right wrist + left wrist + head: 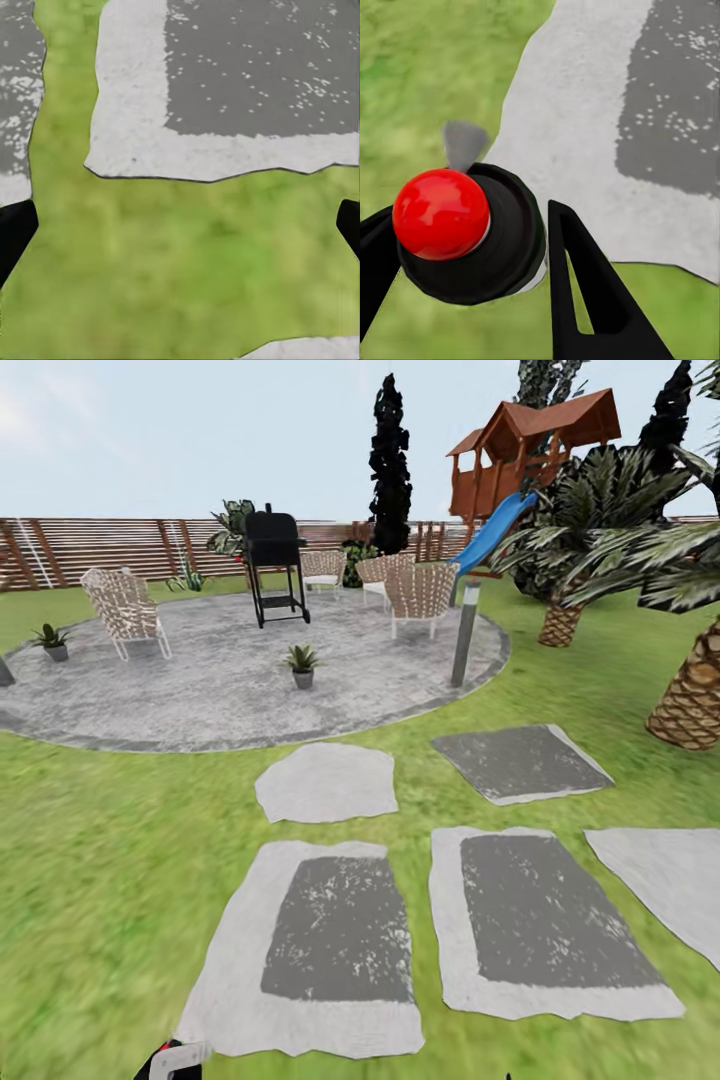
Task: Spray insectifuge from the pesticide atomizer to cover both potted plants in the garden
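Note:
Two small potted plants stand on the round grey stone patio (200, 700) ahead: one (302, 665) near its middle, the other (52, 641) at its left edge. In the left wrist view, my left gripper (472, 277) is shut on the pesticide atomizer (502, 240), seen end-on as a round black body with a red ball on top. A black, red and white bit of the atomizer (172, 1058) shows at the head view's bottom edge. My right gripper (180, 232) is open over grass, with nothing between its fingers.
Grey stepping stones (340, 940) lie in the lawn between me and the patio. A tall grey bollard post (465, 632) stands at the patio's right edge. A black grill (275, 565) and wicker chairs (125, 610) sit further back. Palms (690, 700) crowd the right side.

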